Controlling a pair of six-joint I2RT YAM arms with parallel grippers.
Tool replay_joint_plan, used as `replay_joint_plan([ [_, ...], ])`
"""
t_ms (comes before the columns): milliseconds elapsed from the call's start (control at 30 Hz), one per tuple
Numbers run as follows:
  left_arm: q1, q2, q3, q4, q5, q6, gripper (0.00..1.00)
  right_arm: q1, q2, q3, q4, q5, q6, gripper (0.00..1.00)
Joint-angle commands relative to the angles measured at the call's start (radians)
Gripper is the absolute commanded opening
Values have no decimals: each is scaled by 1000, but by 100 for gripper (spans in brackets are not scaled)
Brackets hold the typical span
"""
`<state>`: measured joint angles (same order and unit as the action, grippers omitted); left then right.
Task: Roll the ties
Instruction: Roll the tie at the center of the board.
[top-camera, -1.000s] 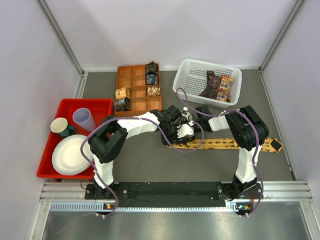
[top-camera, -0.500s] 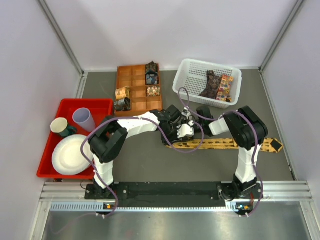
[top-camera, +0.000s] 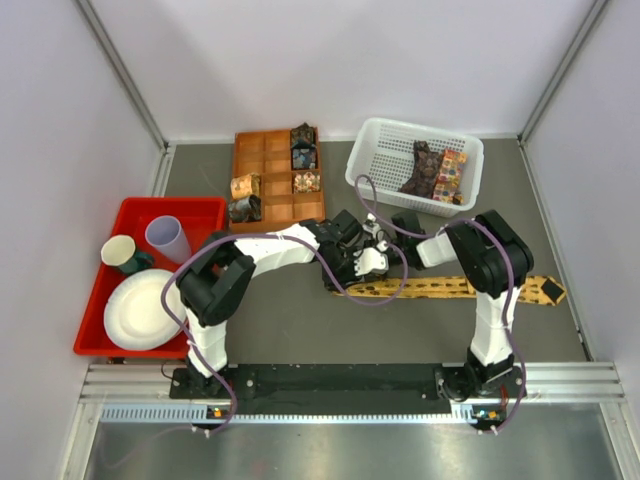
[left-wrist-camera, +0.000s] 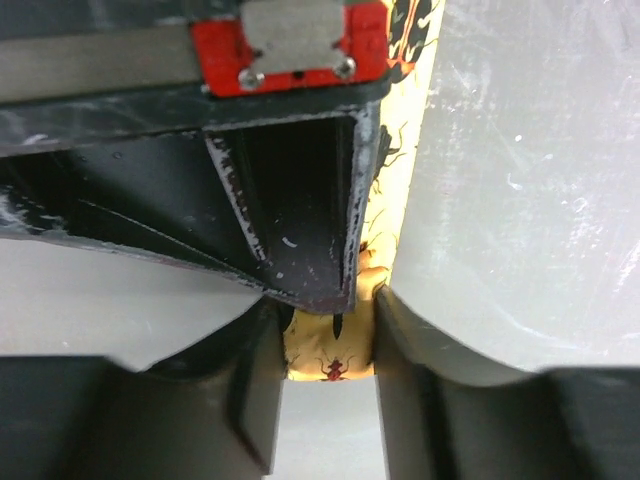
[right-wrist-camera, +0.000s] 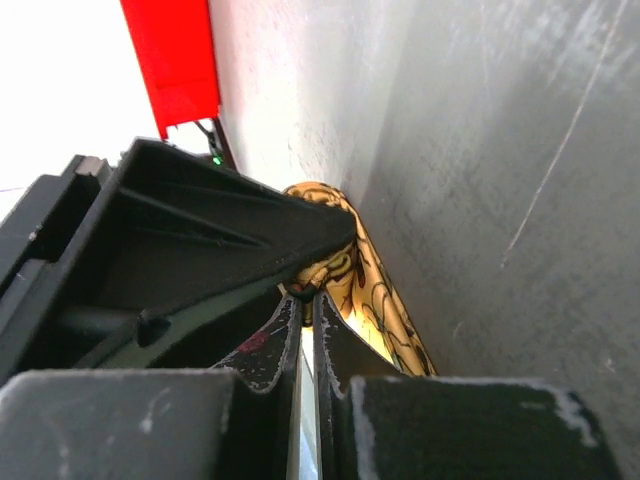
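— How far along are we?

— Early on this one. The golden-yellow tie (top-camera: 450, 288) lies flat on the tabletop (top-camera: 300, 330), right of centre in the top view. I have only its left end between my fingers. My left fingers (left-wrist-camera: 255, 400) are opening around that end. My right fingers (right-wrist-camera: 275, 360) are pressed together at the fabric, but I can't tell if they pinch it.

— And the rest?

— A few rolled ties (top-camera: 303, 147) sit in the tray (top-camera: 270, 150), upper middle. Loose ties (top-camera: 425, 170) wait in the basket (top-camera: 375, 130).

Grey table (top-camera: 300, 325) carries yellow tie (top-camera: 440, 288), basket (top-camera: 364, 160), compartment tray (top-camera: 262, 150), red bin (top-camera: 170, 204).
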<state>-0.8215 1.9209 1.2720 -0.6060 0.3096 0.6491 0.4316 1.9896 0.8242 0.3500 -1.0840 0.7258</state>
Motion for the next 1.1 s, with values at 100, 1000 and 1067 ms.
replay_joint_plan([
  [100,33,15,-140,47,103,-57,59,9,-41,79,-311,125,-270,0],
  [1000,194,-211,-622,1135,487,-327,68,7,-60,122,-560,343,-428,0],
  [1067,196,-198,-626,1195,485,-335,68,6,-54,128,-569,346,-433,0],
])
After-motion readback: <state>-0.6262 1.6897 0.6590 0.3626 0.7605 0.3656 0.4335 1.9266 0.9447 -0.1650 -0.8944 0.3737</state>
